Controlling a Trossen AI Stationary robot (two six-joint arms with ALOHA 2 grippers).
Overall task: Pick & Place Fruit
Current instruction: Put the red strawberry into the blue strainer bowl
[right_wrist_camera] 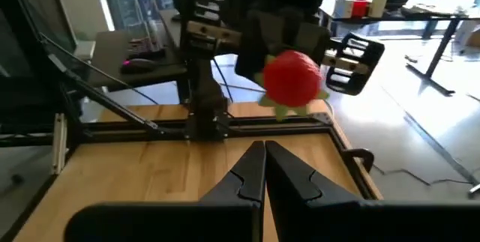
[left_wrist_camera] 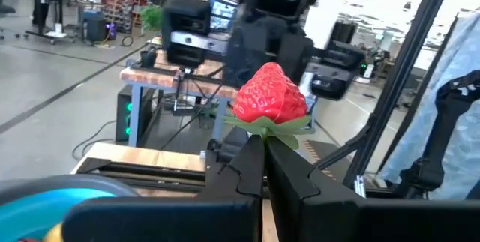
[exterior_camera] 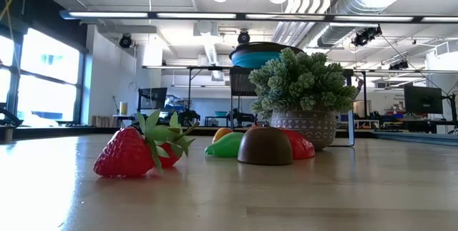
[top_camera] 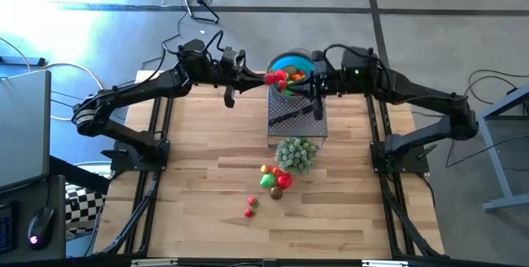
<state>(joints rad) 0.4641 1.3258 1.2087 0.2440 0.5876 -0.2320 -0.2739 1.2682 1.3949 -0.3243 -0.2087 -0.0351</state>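
Left wrist view: my left gripper clamps a strawberry by its leaves; I'd centre over the blue bowl before letting go. Right gripper shut, empty.

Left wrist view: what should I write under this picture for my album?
The left gripper, shut on a red toy strawberry by its leaves, holds it beside the blue bowl.

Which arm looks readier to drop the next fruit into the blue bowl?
Left. The left gripper is shut on a strawberry beside the blue bowl. The right gripper is shut with nothing in it.
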